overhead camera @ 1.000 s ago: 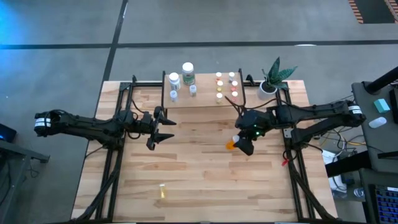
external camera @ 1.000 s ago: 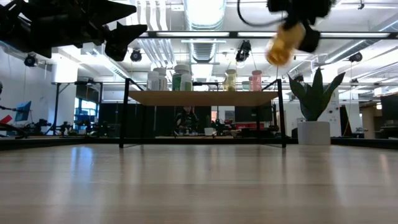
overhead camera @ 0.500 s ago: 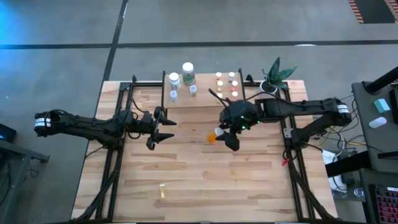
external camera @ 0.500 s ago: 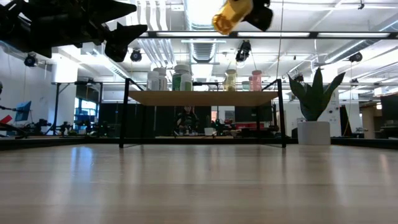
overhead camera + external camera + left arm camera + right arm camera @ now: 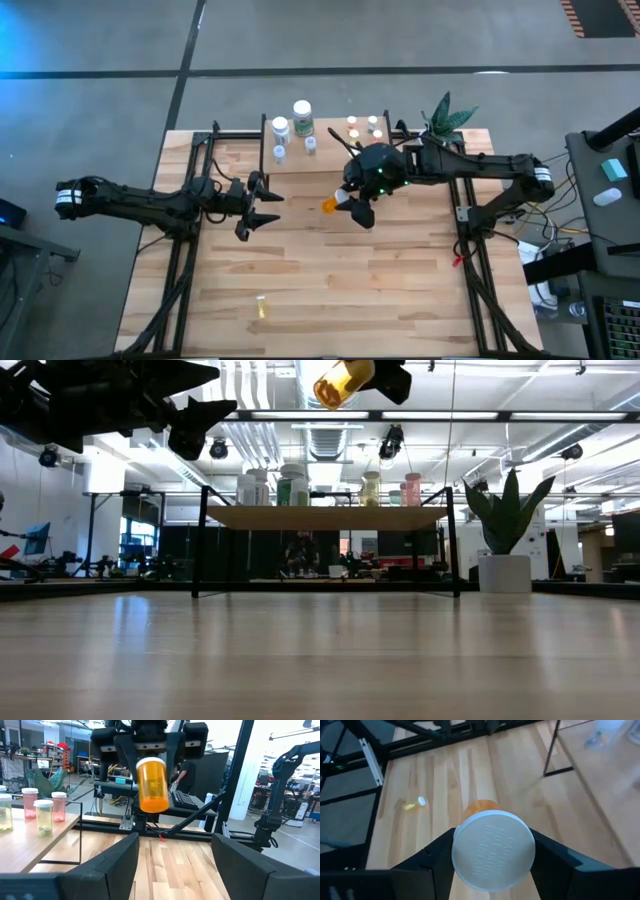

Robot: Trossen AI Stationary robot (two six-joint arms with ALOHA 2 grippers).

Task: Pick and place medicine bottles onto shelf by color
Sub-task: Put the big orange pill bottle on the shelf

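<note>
Above the table, high view: the right gripper [image 5: 347, 204] hangs in the air just in front of the shelf [image 5: 330, 160], closed on an orange bottle [image 5: 330, 205].
Left arm, high view: the left gripper [image 5: 268, 208] waits over the left part of the table [image 5: 330, 290], fingers spread apart, holding nothing.
Shelf, high view: it stands at the far edge of the table; white and clear bottles [image 5: 302, 117] sit on its left part, small yellow and reddish bottles [image 5: 352, 127] on its right part.
Stray bottle, high view: one small yellow bottle [image 5: 261, 305] lies on its side near the front edge of the table, well apart from both arms.
Plant, high view: a green plant in a white pot [image 5: 437, 125] stands at the far right corner.
Low view: the orange bottle [image 5: 338, 380] hangs tilted, high above the shelf top [image 5: 325, 516]; the left gripper [image 5: 195, 417] shows dark at the top left.
Left wrist view: the orange bottle [image 5: 152, 785] is held by its top end in the right gripper [image 5: 150, 753], body pointing down; pink and yellow bottles [image 5: 44, 817] stand on the shelf beside it.
Right wrist view: the bottle's white cap [image 5: 493, 849] sits between the two dark fingers [image 5: 436, 857], touching both; the yellow bottle [image 5: 414, 804] lies far off on the wood.
</note>
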